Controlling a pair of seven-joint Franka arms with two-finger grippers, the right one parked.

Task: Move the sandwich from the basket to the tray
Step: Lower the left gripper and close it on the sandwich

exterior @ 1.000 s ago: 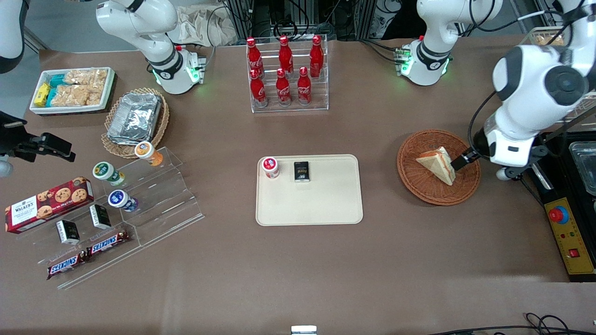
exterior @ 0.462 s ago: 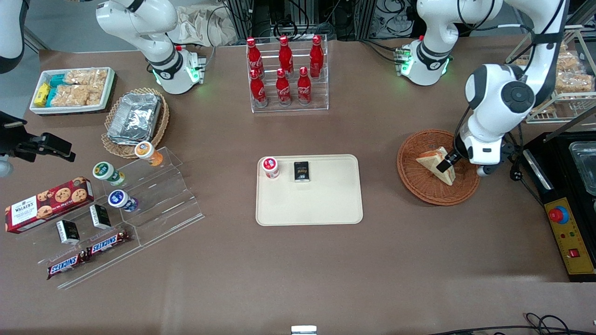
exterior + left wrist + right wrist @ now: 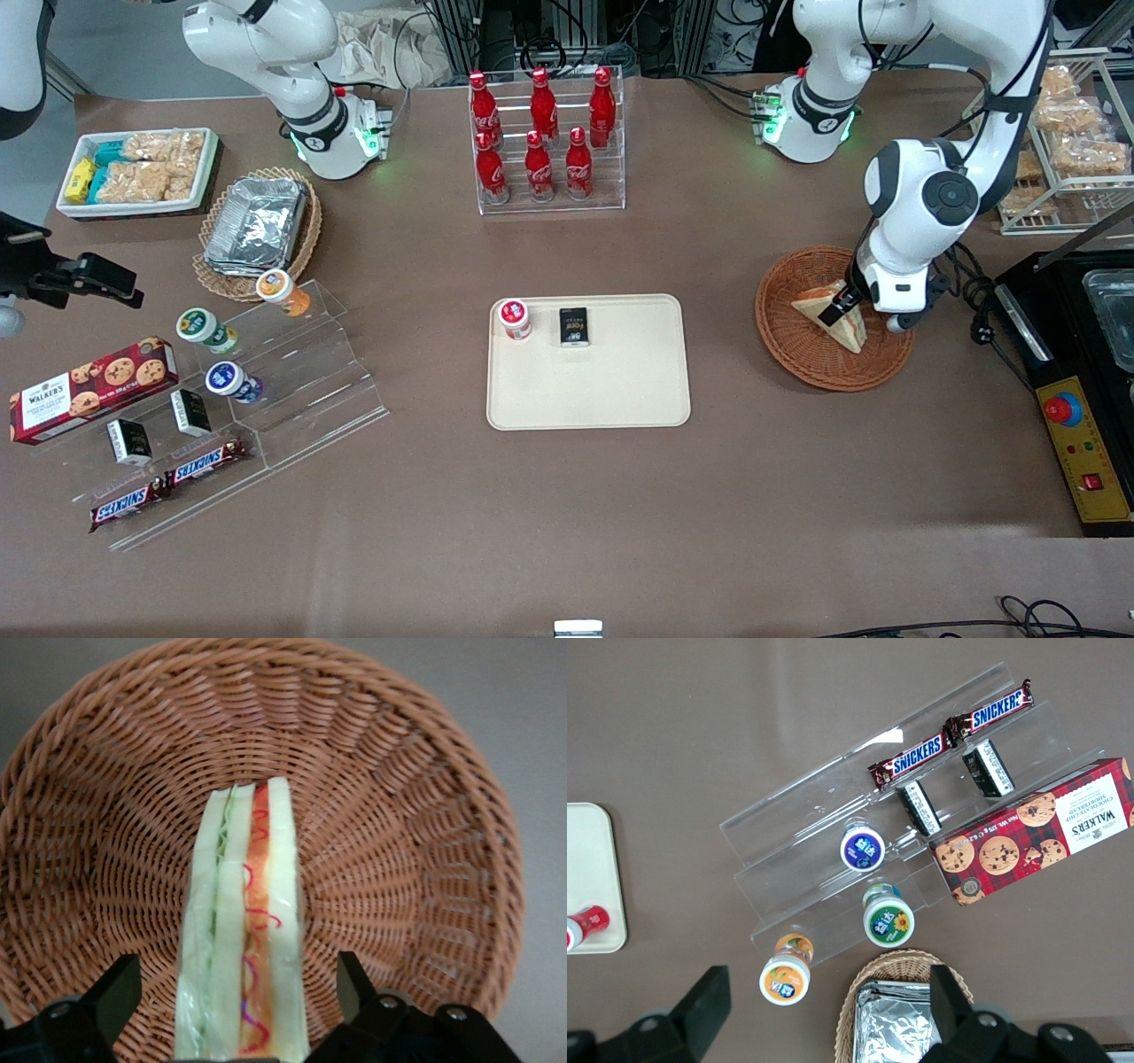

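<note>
Wicker basket (image 3: pixel 425 815) holds sandwich (image 3: pixel 244 930); open pincer (image 3: pixel 232 992) straddles it, gaps both sides

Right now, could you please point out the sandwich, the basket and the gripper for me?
sandwich (image 3: pixel 244 930): left wrist view, on its layered edge.
basket (image 3: pixel 797 350): front view, on bare weave nearer the tray.
gripper (image 3: pixel 838 310): front view, over the sandwich, open.

Counts: six cola bottles (image 3: pixel 540 133) in rack; two Snickers bars (image 3: pixel 168 483); one sandwich (image 3: pixel 831 315); two wicker baskets (image 3: pixel 797 350); one tray (image 3: pixel 611 390); gripper (image 3: pixel 842 306) over sandwich.
</note>
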